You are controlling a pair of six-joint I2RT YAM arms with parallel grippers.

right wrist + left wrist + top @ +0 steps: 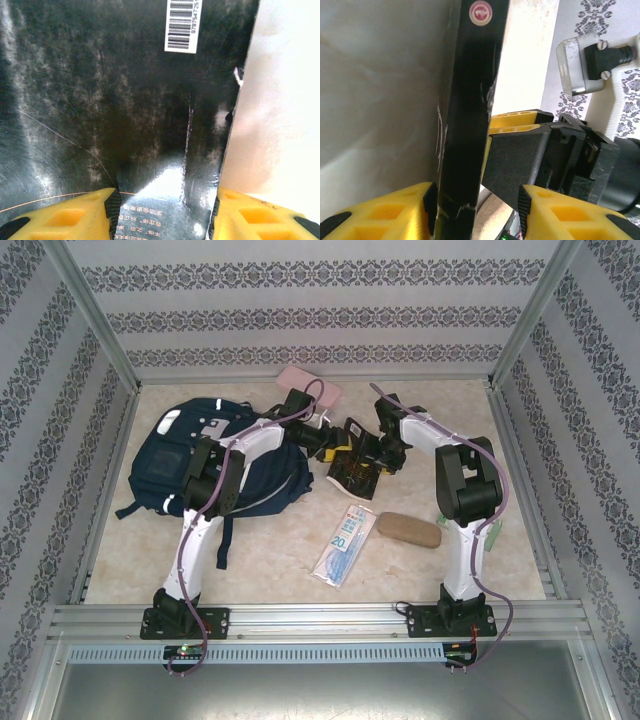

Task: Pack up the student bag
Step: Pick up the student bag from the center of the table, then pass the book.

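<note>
The navy student bag lies at the left of the table, under my left arm. A thin black book lies tilted at the table's middle, between both grippers. My left gripper is open around the book's edge. Its left pad touches the cover and its right pad stands apart. My right gripper is open, its fingertips against the book's back cover, which carries a barcode and spans the gap between the pads. One of the right gripper's fingers presses beside the book.
A pink pouch lies at the back, behind the left gripper. A clear packet of blue items and a brown oblong case lie in front of the book. Patterned walls with metal posts enclose the table.
</note>
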